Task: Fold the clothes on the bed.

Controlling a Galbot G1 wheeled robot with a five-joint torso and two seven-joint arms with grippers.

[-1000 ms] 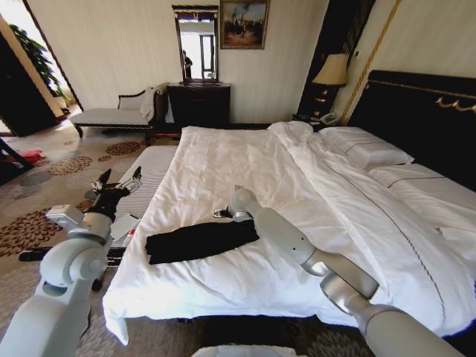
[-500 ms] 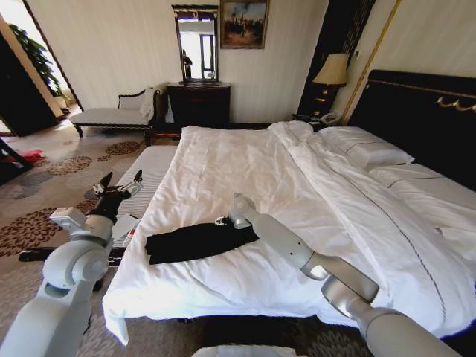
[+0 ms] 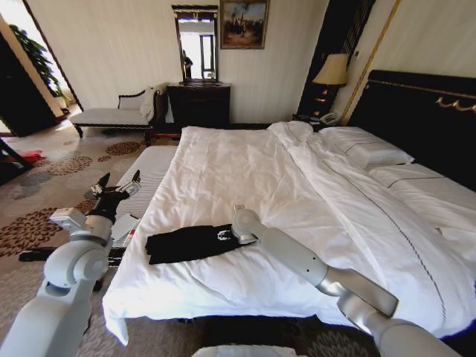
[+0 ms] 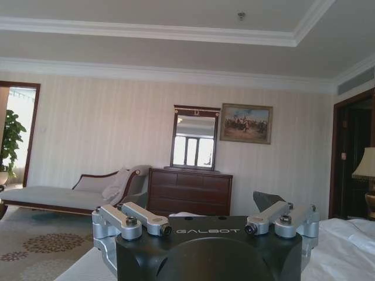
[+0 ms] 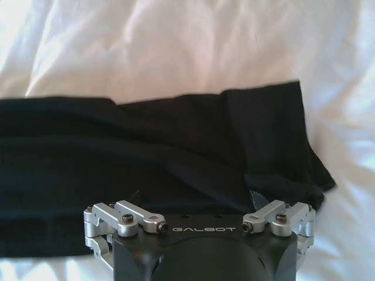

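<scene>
Your right tool [image 3: 225,236], spread open and empty, sits on the soft, limp black T-shirt [image 3: 186,243]; pinch the folded edge beneath it.

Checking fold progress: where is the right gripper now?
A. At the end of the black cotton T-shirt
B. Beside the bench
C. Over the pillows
A: the right gripper sits at the end of the black cotton T-shirt on the white-sheeted bed.

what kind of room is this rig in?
Looks like a hotel-style bedroom: a large bed with white bedding and a dark headboard, a bedside lamp, and a dark dresser under a mirror, with a chaise by the wall.
</scene>
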